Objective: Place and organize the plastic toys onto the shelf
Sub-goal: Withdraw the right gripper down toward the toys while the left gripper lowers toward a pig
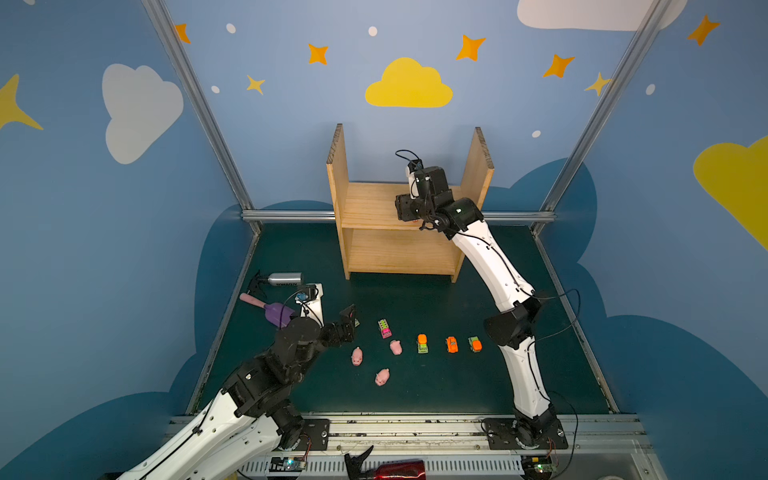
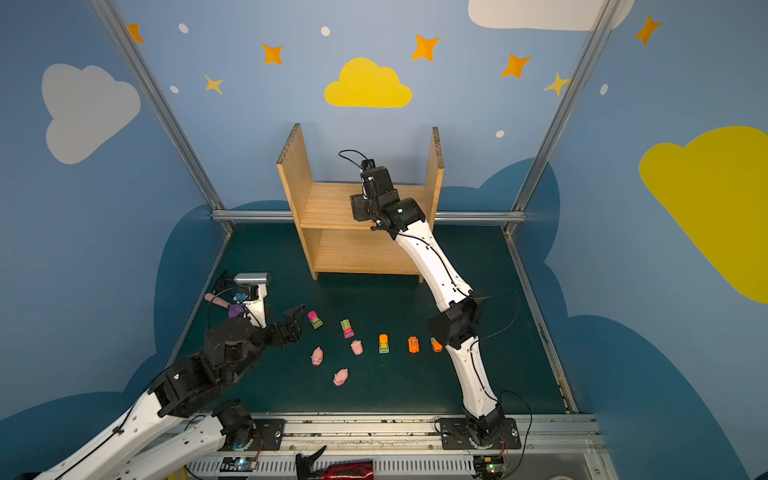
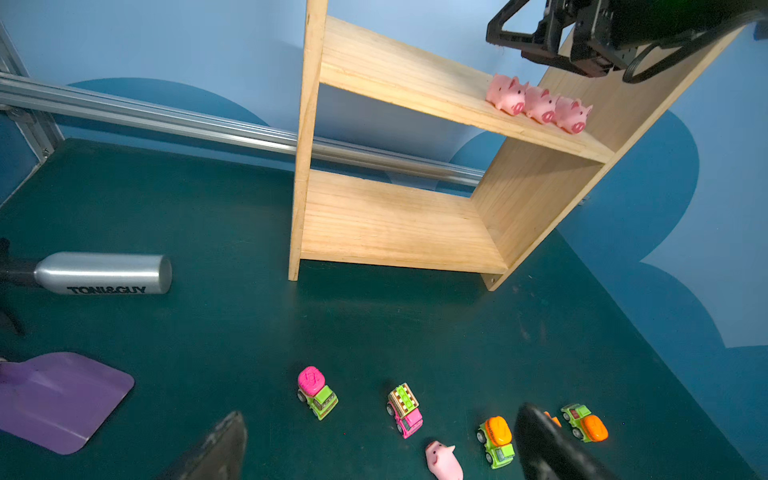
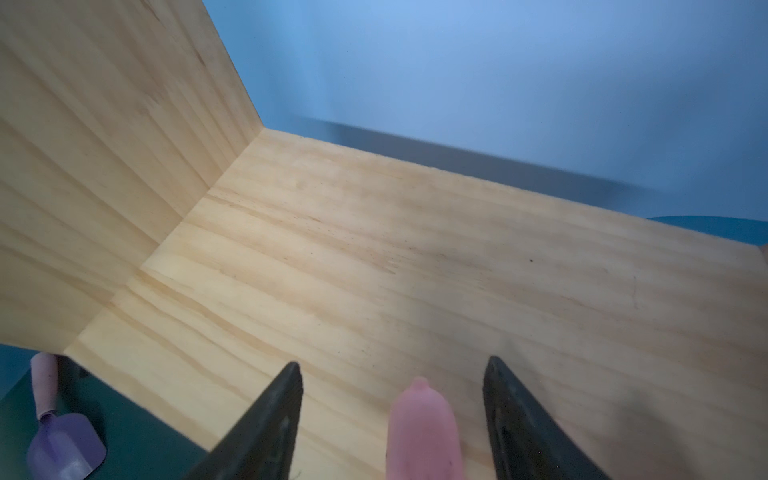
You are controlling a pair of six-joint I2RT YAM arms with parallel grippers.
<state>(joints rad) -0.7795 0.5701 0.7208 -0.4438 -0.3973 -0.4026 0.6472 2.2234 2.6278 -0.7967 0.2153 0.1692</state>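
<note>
Pigs, three of them, stand in a tight row on the upper board of the shelf. They stand close together, snouts facing out over the front edge, close to the side panel on my right arm's side.

My right claw hangs over that same board with its fingers apart. One pig stands on the wood between them, with a strip of bare board on either side, so I am gripping nothing. I cannot tell which of the three it is.

On the green table three more pigs lie loose in front of the shelf. Just beside them is a rough line of toy vehicles in orange, lime green and hot pink.

My left claw hovers high over the table, spread wide and empty. It is well above the pink-topped green truck at the end of that line. A silver bottle and a purple scoop lie near the table's left edge, well apart from the toys.
</note>
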